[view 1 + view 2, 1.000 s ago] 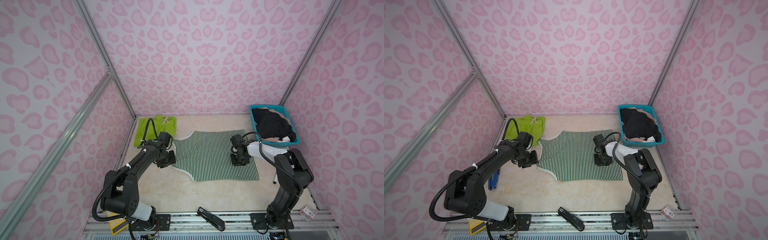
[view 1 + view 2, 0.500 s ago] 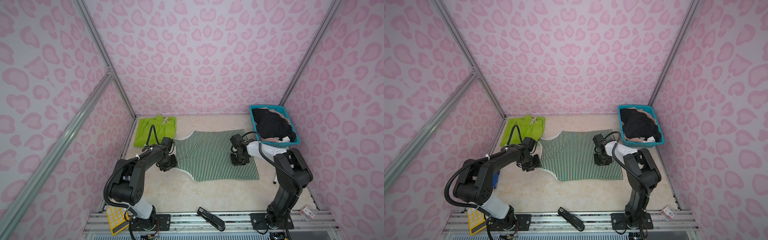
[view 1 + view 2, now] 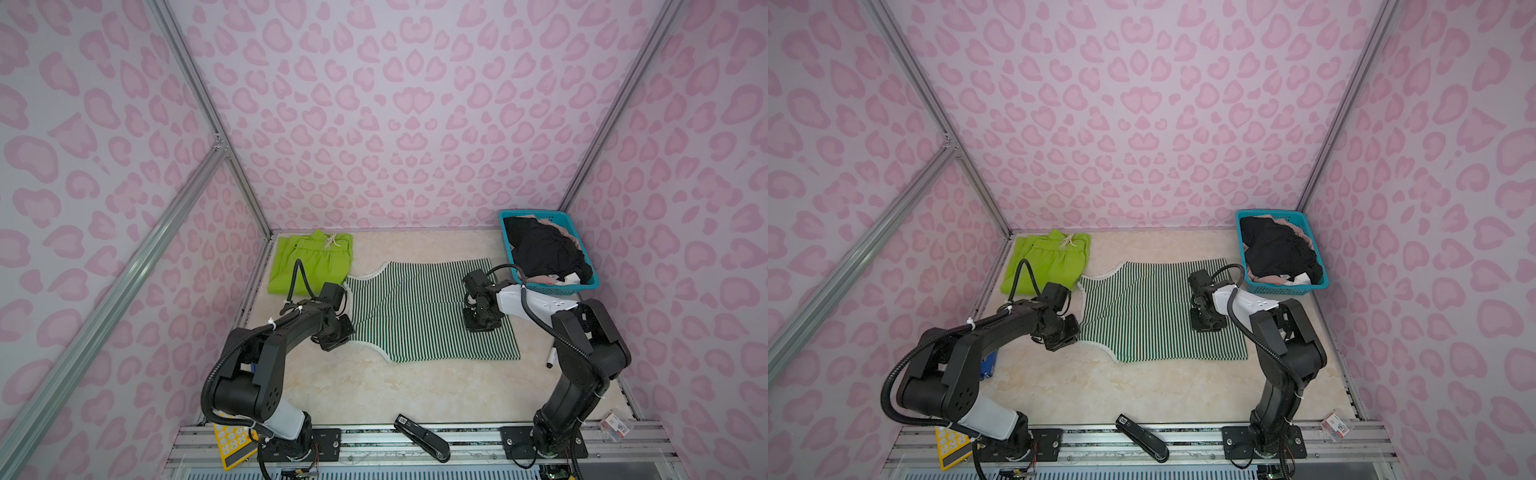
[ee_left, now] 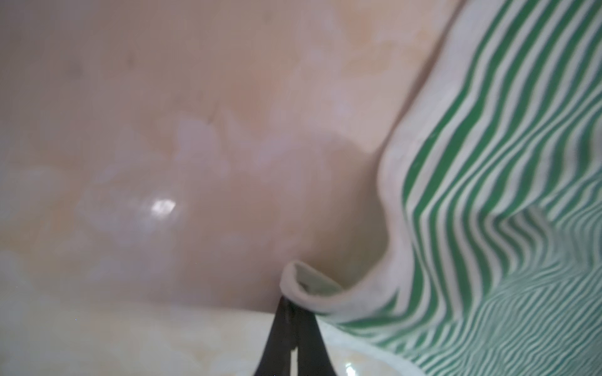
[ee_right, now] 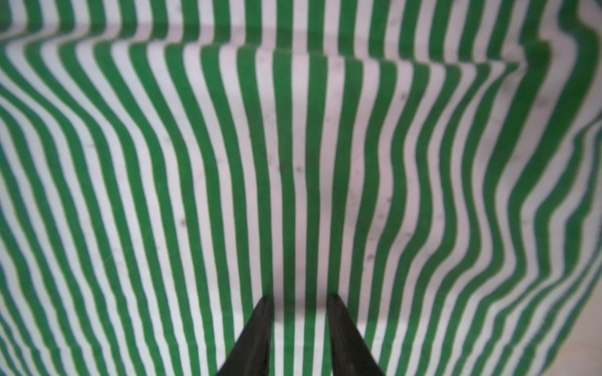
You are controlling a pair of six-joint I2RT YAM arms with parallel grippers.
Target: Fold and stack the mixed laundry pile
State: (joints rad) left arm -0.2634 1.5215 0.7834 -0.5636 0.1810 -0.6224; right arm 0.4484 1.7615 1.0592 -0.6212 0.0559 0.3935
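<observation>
The green-and-white striped top lies spread flat mid-table. My left gripper is at its near-left edge, shut on the white trim, which curls up at the fingertips. My right gripper stands on the top's right part, open, both tips pressed on flat striped cloth. Folded lime-green shorts lie at the back left. Black clothes and beige-pink clothes fill the teal basket.
A marker pen lies right of the top. On the front rail sit a black stapler, a yellow calculator and a small box. A blue object lies under the left arm. Patterned walls close in three sides.
My left gripper came down onto the top's left edge and closed on its white trim. The right gripper has stayed in place on the cloth.
</observation>
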